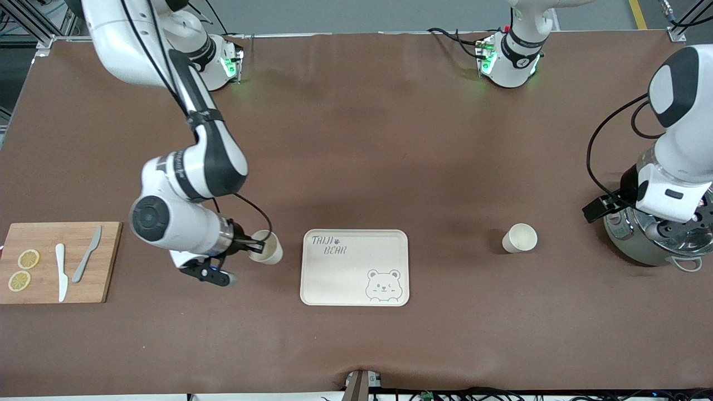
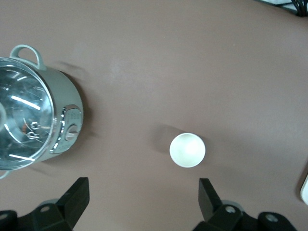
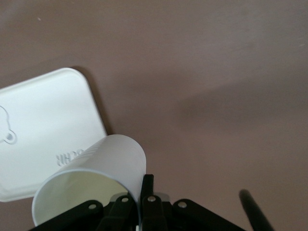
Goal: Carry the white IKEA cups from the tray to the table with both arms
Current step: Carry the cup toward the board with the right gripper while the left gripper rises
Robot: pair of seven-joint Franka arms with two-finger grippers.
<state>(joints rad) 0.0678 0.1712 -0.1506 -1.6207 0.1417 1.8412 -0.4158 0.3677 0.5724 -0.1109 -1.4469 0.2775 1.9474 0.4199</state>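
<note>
One white cup (image 1: pixel 268 250) is tilted just beside the bear tray (image 1: pixel 345 278), toward the right arm's end of the table. My right gripper (image 1: pixel 257 244) is shut on its rim. In the right wrist view the cup (image 3: pixel 96 168) has its wall pinched, one finger (image 3: pixel 147 185) outside and the other inside. The second white cup (image 1: pixel 519 238) stands upright on the table toward the left arm's end, its mouth (image 2: pixel 187 149) facing up. My left gripper (image 2: pixel 143 192) hangs open and holds nothing. It is high over the table between that cup and the pot.
A pale green electric pot with a glass lid (image 1: pixel 652 239) sits under the left arm's wrist. A wooden cutting board (image 1: pixel 108 262) at the right arm's end carries a white knife (image 1: pixel 61 272), a grey knife (image 1: pixel 86 254) and two lemon slices (image 1: pixel 28 259).
</note>
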